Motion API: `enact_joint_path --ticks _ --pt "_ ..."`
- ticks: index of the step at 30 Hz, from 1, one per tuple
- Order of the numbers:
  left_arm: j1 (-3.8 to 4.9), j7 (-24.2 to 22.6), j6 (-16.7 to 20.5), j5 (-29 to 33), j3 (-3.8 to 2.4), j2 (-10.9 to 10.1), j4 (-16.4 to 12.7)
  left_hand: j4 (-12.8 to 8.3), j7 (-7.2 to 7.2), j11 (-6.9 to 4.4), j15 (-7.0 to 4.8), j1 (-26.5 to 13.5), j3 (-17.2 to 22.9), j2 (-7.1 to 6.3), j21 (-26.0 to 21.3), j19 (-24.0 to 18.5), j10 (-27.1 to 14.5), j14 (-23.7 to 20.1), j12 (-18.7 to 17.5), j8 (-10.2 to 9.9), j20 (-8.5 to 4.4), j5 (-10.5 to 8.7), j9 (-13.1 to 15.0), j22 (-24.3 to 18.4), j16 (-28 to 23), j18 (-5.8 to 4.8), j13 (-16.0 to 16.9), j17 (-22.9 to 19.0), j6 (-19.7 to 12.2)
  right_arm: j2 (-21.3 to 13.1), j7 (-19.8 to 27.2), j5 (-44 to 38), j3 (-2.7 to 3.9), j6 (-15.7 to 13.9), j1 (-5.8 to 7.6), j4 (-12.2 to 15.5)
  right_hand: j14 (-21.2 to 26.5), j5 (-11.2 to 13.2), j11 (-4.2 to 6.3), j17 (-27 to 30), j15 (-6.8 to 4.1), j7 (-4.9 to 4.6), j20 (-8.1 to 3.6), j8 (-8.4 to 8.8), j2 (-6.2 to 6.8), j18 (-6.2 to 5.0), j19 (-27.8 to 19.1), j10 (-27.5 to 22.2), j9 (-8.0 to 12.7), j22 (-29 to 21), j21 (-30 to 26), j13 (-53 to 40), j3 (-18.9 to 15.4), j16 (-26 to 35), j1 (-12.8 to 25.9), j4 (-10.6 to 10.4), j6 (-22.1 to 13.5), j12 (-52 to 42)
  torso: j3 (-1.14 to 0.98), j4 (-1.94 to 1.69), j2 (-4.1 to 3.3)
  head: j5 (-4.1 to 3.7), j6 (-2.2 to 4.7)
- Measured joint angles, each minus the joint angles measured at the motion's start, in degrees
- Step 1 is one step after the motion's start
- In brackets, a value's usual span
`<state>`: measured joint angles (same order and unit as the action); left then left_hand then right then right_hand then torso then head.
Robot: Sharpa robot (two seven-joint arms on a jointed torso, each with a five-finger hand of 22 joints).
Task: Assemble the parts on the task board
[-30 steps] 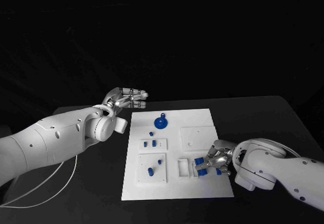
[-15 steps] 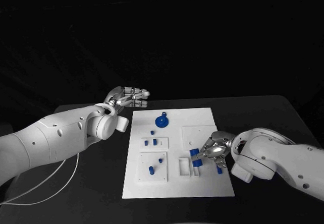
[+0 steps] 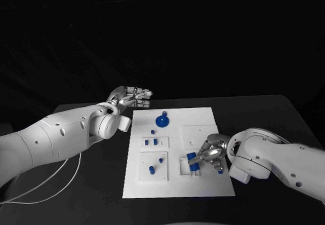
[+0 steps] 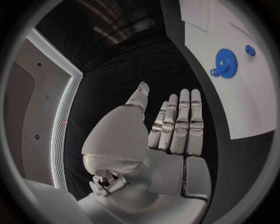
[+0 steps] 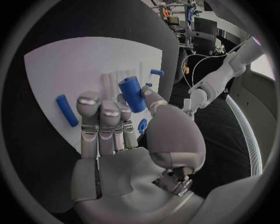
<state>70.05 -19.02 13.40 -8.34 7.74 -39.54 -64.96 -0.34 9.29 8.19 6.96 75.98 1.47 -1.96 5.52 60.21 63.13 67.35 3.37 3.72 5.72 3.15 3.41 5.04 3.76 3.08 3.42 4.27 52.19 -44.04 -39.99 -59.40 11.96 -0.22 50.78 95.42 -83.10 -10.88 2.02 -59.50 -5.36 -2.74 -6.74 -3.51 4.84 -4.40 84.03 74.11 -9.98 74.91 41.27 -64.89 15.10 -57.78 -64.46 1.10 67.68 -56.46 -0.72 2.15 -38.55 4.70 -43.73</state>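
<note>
Assembly looked to be partway through a pick-and-place step: the right hand (image 3: 211,154) pinched a blue cylinder (image 5: 132,94) between thumb and fingers, holding it over the near right part of the white board (image 3: 210,188), just above a raised white holder (image 3: 184,166). Another blue peg (image 5: 66,110) lay flat on the board beside the outer fingers (image 5: 88,112) of that hand, apart from them. My judgement was that the next move called for lining the cylinder up lying flat over its seat and lowering it without knocking the pieces close by. The left hand (image 3: 130,97) hovered off the far left corner of the board, fingers straight and together, thumb apart, grasping nothing. Beyond its fingertips (image 4: 182,95) a blue gear (image 4: 226,62) sat on the board. As for holders, a square block (image 3: 154,168) held two blue pegs upright, and a smaller block (image 3: 154,142) carried two more; what the right-hand holder contained I could not tell.
</note>
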Motion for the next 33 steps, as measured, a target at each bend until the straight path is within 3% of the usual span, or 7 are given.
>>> enact_joint_path --ticks 6,18,24,26,29,30,33 --pt "0.00 0.17 -0.07 -0.05 -0.01 0.17 0.00 0.00 0.00 0.00 0.00 0.01 0.00 -0.45 0.00 0.00 0.00 0.00 0.00 0.00 0.00 0.00 0.00 0.00 0.00 0.00 0.00 -0.05 0.00 1.37 -0.02 -0.95 -1.23 1.14 0.03 -1.17 0.00 -0.23 0.04 0.04 0.00 0.17 0.00 0.00 -0.05 0.00 0.00 0.25 0.03 0.00 -0.02 0.27 -0.65 0.21 0.06 -0.64 0.57 0.00 -0.12 -0.02 -0.07 0.24 -0.16" --pt "0.00 0.49 -0.25 -0.18 0.00 0.34 -0.03 0.14 0.00 -0.12 0.00 0.00 0.12 -0.46 0.00 0.00 -0.12 0.00 0.00 0.00 0.00 0.00 0.00 0.00 0.00 0.00 0.00 -0.04 0.00 3.28 0.33 -2.62 -1.76 1.43 0.33 -2.50 0.00 -0.15 0.06 0.04 0.00 0.38 0.00 -0.27 -0.25 0.00 0.00 0.63 -0.17 0.00 -0.02 0.41 -1.53 0.21 0.33 -1.63 0.79 0.00 -0.18 0.04 -0.09 0.44 -0.29" --pt "0.00 0.60 -0.32 -0.23 0.00 0.39 -0.03 0.50 0.00 -0.21 0.00 0.00 0.19 -0.46 0.00 0.00 -0.20 0.00 0.00 0.00 0.00 0.00 0.00 -0.05 0.00 0.00 0.00 -0.04 0.00 3.64 0.37 -3.27 -1.92 1.29 0.35 -2.99 0.00 3.81 0.30 0.05 0.00 0.62 0.00 -0.48 1.45 0.00 0.00 0.61 -0.19 0.00 -0.02 0.59 -1.10 0.44 1.95 -5.84 1.02 0.21 -0.18 0.05 -0.09 0.55 -0.30" --pt "0.00 0.64 -0.34 -0.26 0.00 0.40 -0.03 0.51 0.00 -0.21 0.00 0.00 0.20 -0.46 0.00 0.00 -0.20 0.00 0.00 0.00 0.00 0.00 0.01 -0.04 0.00 0.00 0.00 -0.04 0.00 3.69 0.37 -3.49 -1.96 1.29 0.34 -3.15 0.00 6.70 0.50 0.05 0.00 0.39 0.00 -0.49 3.25 0.01 0.00 0.43 -0.40 0.00 -0.02 0.73 -0.71 0.44 2.13 -8.45 1.20 0.21 -0.18 0.05 -0.09 0.58 -0.26" --pt "0.00 0.70 -0.37 -0.29 0.00 0.41 -0.03 0.50 0.00 -0.21 0.00 0.00 0.19 -0.46 0.00 0.00 -0.19 0.00 0.00 0.00 0.00 0.00 0.01 -0.04 0.00 0.00 0.00 -0.04 0.00 3.77 0.33 -3.75 -2.05 1.31 0.30 -3.25 0.00 7.92 0.54 0.03 0.00 0.22 0.00 -0.58 5.31 0.01 0.00 0.23 -0.58 0.00 -0.02 0.80 -1.49 0.44 3.13 -11.52 1.03 0.39 -0.18 0.06 -0.09 0.62 -0.25" --pt "0.00 0.71 -0.38 -0.30 0.00 0.41 -0.03 0.51 0.00 -0.21 0.00 0.00 0.19 -0.46 0.00 0.00 -0.19 0.00 0.00 0.00 0.00 0.00 0.01 -0.04 0.00 0.00 0.00 -0.04 0.00 3.79 0.31 -3.81 -2.06 1.33 0.30 -3.26 0.00 7.99 0.54 0.01 0.00 0.24 0.00 -0.47 5.96 0.00 0.00 0.11 -0.58 -0.01 -0.02 0.79 -2.80 0.44 3.77 -12.69 1.06 0.43 -0.17 0.06 -0.09 0.63 -0.25" --pt "0.00 0.77 -0.40 -0.32 0.00 0.42 -0.02 0.50 0.00 -0.21 0.00 0.00 0.20 -0.46 0.00 0.00 -0.20 0.00 0.00 0.00 0.00 0.00 0.01 -0.04 0.00 0.00 0.00 -0.04 0.00 3.80 0.28 -3.92 -2.08 1.43 0.30 -3.25 0.00 7.99 0.54 -0.22 0.00 0.04 0.00 -0.37 5.94 0.00 0.00 0.11 -0.55 0.00 -0.02 0.79 -9.12 0.44 3.05 -16.46 0.86 0.43 -0.16 0.07 -0.09 0.63 -0.25"
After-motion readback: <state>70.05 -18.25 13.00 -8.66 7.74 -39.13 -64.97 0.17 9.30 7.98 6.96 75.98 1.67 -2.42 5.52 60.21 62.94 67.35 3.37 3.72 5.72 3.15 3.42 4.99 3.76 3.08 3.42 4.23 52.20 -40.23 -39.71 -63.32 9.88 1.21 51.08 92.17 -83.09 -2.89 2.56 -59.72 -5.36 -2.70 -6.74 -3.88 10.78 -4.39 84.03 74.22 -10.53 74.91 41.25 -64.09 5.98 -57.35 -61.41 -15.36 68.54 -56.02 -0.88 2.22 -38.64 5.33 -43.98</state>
